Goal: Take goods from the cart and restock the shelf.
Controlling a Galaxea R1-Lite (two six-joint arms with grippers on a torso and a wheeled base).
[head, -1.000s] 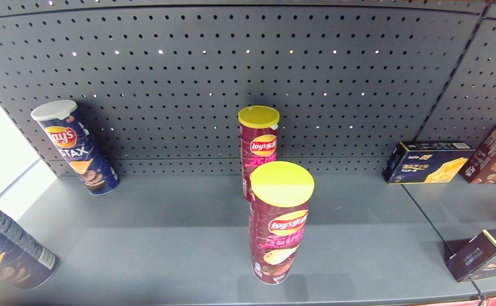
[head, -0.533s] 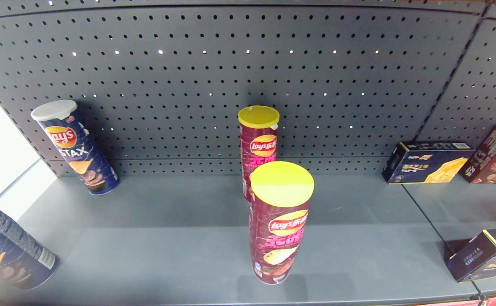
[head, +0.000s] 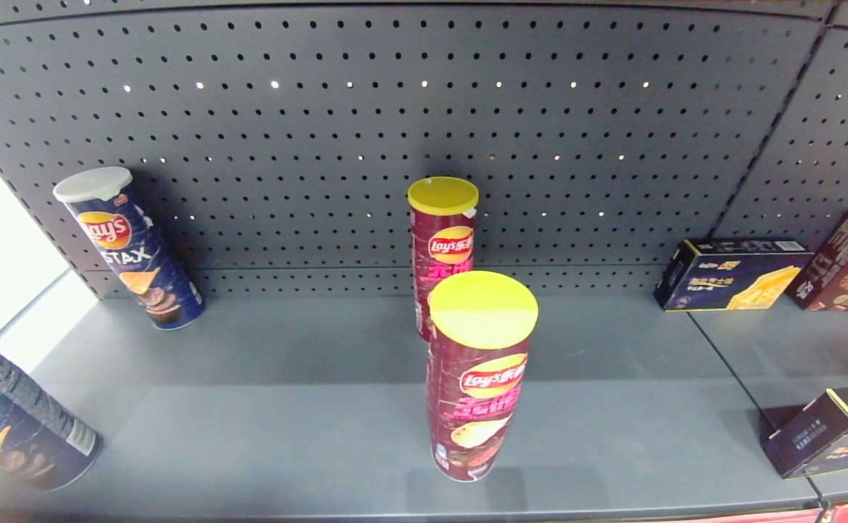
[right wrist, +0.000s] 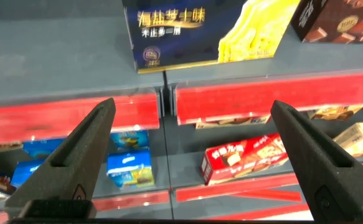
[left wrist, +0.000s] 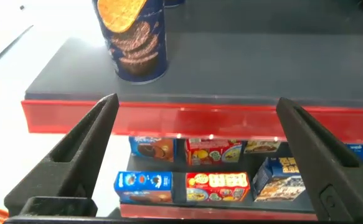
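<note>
Head camera shifts slightly; nothing on the shelf (head: pixel 249 407) moves, rear maroon can (head: pixel 444 240) just behind front maroon can (head: pixel 478 378). Left gripper (left wrist: pixel 197 162) and right gripper (right wrist: pixel 193 162) hang spread, empty: cart trip likely next.

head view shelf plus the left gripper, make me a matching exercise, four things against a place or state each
1 white-lidded blue can
2 front maroon can
3 rear navy box
4 left gripper

a lying flat, right side
b open, empty
c back left corner
d centre, before the rear maroon can

Pairs: 1-c, 2-d, 3-a, 4-b
</note>
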